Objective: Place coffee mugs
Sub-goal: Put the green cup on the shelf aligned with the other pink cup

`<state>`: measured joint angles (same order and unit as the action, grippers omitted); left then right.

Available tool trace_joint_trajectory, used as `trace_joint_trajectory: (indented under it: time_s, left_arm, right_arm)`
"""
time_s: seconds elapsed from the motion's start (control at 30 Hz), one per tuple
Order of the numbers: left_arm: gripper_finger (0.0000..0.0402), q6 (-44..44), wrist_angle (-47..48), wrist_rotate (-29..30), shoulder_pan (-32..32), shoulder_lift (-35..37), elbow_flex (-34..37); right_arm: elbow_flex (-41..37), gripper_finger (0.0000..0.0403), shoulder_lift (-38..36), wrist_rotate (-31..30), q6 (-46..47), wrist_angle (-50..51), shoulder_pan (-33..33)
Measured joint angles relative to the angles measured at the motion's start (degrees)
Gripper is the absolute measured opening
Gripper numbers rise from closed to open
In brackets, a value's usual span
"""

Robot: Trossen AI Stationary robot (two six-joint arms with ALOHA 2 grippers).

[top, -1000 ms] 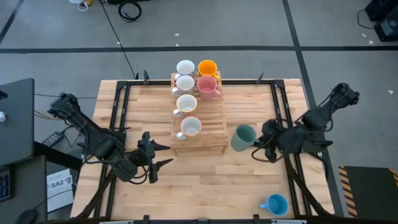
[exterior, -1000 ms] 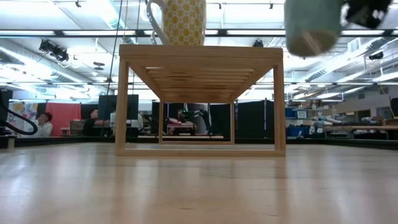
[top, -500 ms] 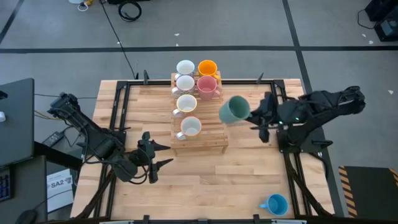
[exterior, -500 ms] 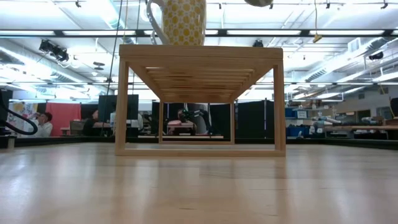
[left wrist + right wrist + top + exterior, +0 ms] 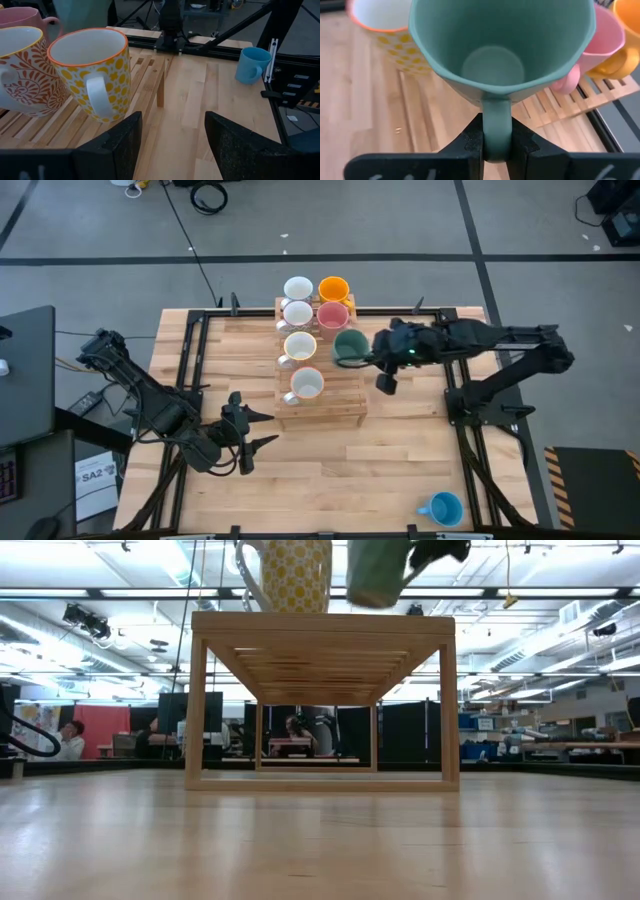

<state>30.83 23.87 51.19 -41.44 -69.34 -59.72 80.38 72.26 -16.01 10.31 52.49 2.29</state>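
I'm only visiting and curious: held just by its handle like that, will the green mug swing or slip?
The green mug looks rigid, so probably no flexing. The right gripper pinches only its handle, so it might pivot. It looks glazed, possibly slippery.

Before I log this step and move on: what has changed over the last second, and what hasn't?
The right gripper, shut on the green mug by its handle, carried it from beside the wooden rack up over it, next to the pink mug. The mugs on the rack, the blue mug and the open left gripper stayed put.
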Motion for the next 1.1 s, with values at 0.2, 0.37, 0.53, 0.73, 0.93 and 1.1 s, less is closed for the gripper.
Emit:
trace_joint_trajectory:
  time_s: [0.2, 0.37, 0.53, 0.73, 0.93, 1.1]
  left_arm:
    - [0.0224, 0.0, 0.0, 0.0, 0.0, 0.0, 0.0]
    - [0.0224, 0.0, 0.0, 0.0, 0.0, 0.0, 0.0]
    - [0.0224, 0.0, 0.0, 0.0, 0.0, 0.0, 0.0]
    - [0.0224, 0.0, 0.0, 0.0, 0.0, 0.0, 0.0]
    - [0.0224, 0.0, 0.1, -1.1, 0.0, 0.0, 0.0]
    - [0.0224, 0.0, 0.1, -1.5, 0.0, 0.0, 0.0]
  right_arm:
    - [0.0, 0.0053, 4.6, 0.8, -1.1, -0.2, -4.1]
    - [0.0, 0.0053, 7.5, 1.4, -2.7, -0.6, -6.0]
    - [0.0, 0.0053, 9.3, 5.8, -4.4, -1.7, -7.1]
    - [0.0, 0.0054, 10.4, 6.9, -4.3, -4.0, -8.0]
    - [0.0, 0.0054, 10.8, 6.8, -4.0, -3.6, -9.3]
    - [0.0, 0.0054, 11.1, 7.6, -3.9, -3.4, -10.3]
